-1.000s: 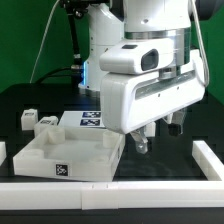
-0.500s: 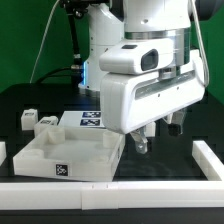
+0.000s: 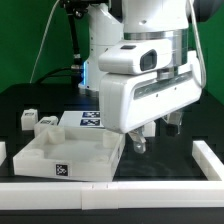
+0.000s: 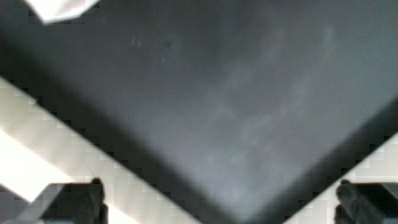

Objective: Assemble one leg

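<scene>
Gripper [image 4: 219, 202] spread wide, holding nothing, over bare table. Leg [image 3: 27, 119] stands close to another at the exterior view's left, by the white panel [image 3: 70, 155] — go there high, straddle it squarely.

A dark, blurred tabletop [image 4: 222, 100] fills most of the wrist view. The claw [image 4: 222, 205] is spread wide, its two dark fingertips [image 4: 68, 203] sitting at opposite corners with only bare tabletop between them. A white border strip [image 4: 32, 145] runs diagonally past one fingertip, and a paler strip [image 4: 381, 160] past the other. A small white shape [image 4: 68, 8] is cut off by the frame edge, too blurred to identify.
</scene>
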Robot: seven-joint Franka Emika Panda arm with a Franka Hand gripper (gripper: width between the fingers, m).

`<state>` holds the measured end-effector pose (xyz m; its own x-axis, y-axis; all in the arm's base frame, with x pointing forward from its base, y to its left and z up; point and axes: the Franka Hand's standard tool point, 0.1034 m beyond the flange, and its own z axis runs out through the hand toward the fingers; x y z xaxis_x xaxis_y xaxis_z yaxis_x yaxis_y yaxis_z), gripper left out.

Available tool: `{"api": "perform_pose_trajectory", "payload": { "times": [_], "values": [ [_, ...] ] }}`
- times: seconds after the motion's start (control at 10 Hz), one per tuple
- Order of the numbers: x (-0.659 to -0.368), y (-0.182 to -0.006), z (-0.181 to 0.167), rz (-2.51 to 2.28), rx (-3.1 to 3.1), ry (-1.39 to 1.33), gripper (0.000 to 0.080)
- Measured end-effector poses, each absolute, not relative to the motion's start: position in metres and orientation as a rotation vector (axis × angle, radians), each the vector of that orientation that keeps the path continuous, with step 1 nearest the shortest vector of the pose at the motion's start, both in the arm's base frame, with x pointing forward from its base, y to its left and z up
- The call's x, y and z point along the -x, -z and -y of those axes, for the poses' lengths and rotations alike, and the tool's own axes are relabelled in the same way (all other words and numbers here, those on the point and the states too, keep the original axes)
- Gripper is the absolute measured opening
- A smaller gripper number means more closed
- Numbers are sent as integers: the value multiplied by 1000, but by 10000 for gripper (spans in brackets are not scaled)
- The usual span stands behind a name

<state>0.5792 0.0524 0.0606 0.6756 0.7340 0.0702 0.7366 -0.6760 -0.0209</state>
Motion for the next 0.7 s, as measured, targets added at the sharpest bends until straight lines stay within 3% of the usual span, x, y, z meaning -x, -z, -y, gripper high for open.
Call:
{"api": "perform_pose_trajectory", "payload": {
  "times": [0.3,0.7],
  "values": [
    [-547,-61,-29,1432,2742,33,650],
    [-545,-62,-22,1429,2745,18,650]
  ]
}}
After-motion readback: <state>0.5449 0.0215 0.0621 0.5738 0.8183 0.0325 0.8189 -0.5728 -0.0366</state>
